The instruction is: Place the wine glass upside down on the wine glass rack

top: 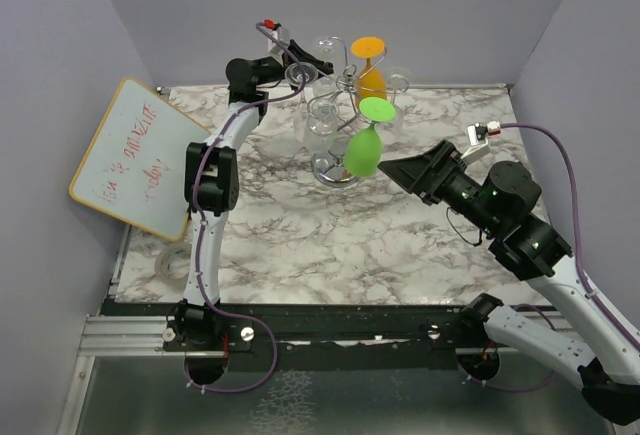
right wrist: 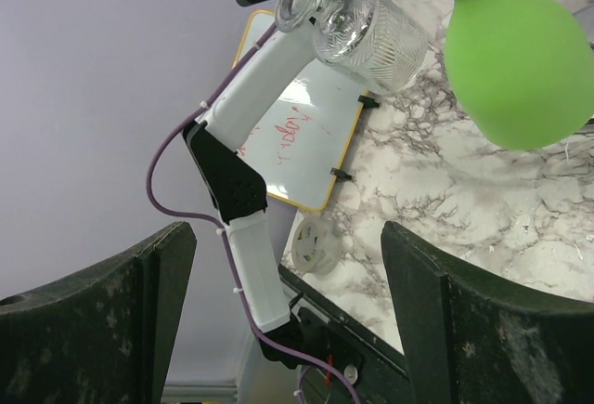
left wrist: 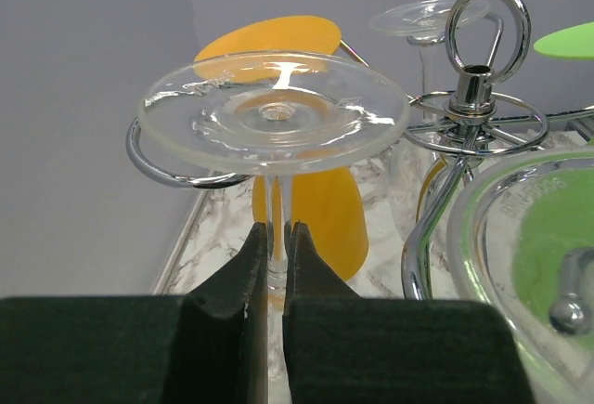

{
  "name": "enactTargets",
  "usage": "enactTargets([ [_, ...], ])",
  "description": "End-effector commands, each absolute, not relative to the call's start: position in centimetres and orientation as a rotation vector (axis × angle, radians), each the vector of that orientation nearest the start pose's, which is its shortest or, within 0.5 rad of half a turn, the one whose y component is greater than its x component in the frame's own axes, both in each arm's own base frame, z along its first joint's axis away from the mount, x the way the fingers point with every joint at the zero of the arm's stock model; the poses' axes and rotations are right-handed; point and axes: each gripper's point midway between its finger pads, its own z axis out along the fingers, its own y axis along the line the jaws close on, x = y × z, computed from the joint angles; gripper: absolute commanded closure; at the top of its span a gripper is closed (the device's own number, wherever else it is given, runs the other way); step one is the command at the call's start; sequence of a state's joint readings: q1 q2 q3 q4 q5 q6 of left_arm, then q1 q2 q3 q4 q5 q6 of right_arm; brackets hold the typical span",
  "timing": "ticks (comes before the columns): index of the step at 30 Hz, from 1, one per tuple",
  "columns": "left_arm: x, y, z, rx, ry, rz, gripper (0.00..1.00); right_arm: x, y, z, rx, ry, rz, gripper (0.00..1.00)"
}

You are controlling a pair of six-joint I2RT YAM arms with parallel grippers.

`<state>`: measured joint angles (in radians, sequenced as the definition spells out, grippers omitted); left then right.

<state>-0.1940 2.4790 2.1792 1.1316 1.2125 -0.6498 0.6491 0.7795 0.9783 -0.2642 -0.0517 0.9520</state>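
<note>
Left gripper (left wrist: 276,246) is clamping the stem of the inverted clear wine glass (left wrist: 274,111), foot seemingly seating on the silver wire rack (left wrist: 473,97); next: releasing cleanly, retreating straight.

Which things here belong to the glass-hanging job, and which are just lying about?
Job: clear wine glass, stem in the left pincer; wine glass rack.
Lying about: green wine glass and orange wine glass already hung on the rack; whiteboard; right pincer, open.
</note>
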Motion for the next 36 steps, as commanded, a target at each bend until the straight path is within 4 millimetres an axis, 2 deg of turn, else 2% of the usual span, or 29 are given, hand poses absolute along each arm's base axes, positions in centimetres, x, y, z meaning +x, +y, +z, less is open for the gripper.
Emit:
enactTargets([
  [1, 53.5, -29.2, 32.5, 1.044, 0.918, -1.161, 1.00, 21.6, 22.5, 35.9, 0.207, 1.814, 1.248, 0.14],
  [9, 54.1, -29.2, 32.6, 1.018, 0.943, -1.162, 1.00, 22.0, 22.9, 35.4, 0.202, 1.833, 1.240, 0.14],
  [15, 53.7, -29.0, 34.0, 0.994, 0.948, -1.176, 1.00, 22.5, 23.0, 35.0, 0.202, 1.842, 1.220, 0.15],
  [25, 50.7, -28.4, 35.8, 1.108, 0.868, -1.167, 1.00, 22.5, 23.3, 34.9, 0.186, 1.846, 1.225, 0.16],
  [31, 50.4, -27.0, 37.3, 1.040, 0.847, -1.211, 1.00, 22.4, 23.5, 34.9, 0.181, 1.842, 1.237, 0.16],
  [36, 50.4, -26.8, 37.9, 1.029, 0.869, -1.216, 1.00, 22.4, 23.4, 34.9, 0.182, 1.840, 1.239, 0.16],
])
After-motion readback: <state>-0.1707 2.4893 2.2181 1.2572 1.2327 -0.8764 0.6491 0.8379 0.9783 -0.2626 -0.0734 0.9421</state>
